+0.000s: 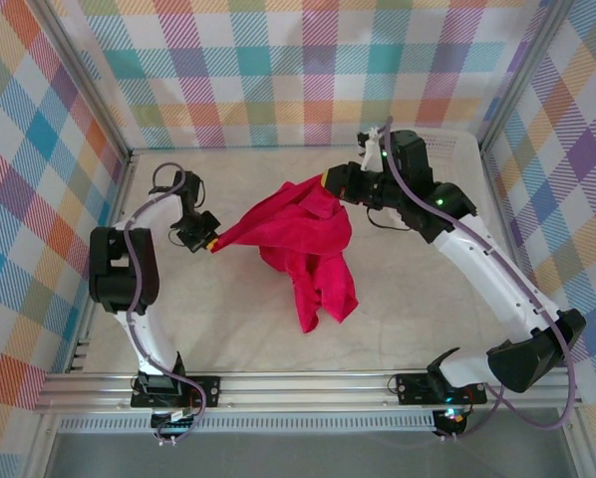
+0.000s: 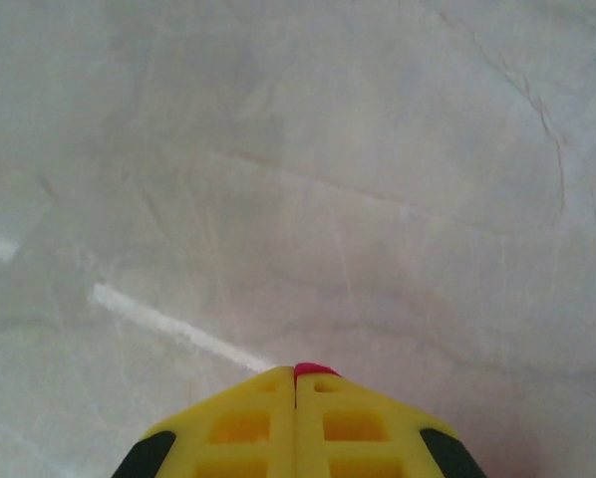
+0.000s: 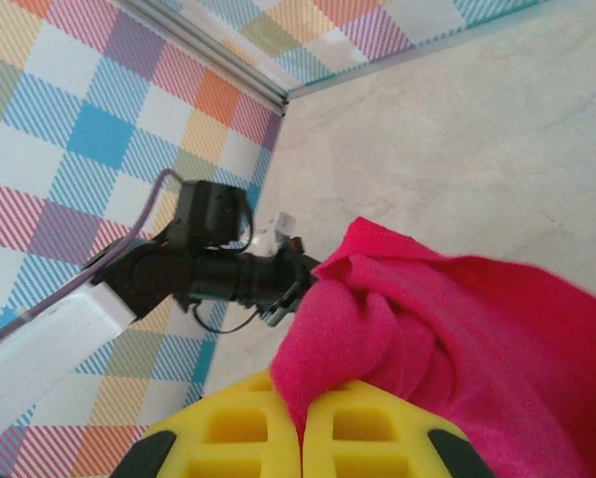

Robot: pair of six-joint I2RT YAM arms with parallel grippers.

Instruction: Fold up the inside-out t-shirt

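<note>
**Red shirt strung between two clenched claws**

At centre left of the top view, the left claw (image 1: 210,242) is clenched on a corner of the inside-out t-shirt (image 1: 303,244). Its wrist view shows a red sliver pinched between the yellow fingers (image 2: 238,428). The shirt stretches rightward across mid-frame, its bulk hanging toward the lower middle over the pale bench (image 1: 228,329). Just right of centre, higher up, the right claw (image 1: 328,182) grasps another bunched edge. A white lattice basket (image 1: 455,149) sits at the upper right.

Pale marbled table (image 1: 228,329), plaid walls (image 1: 278,70), white lattice basket (image 1: 463,149), aluminium front rail (image 1: 298,382)
</note>
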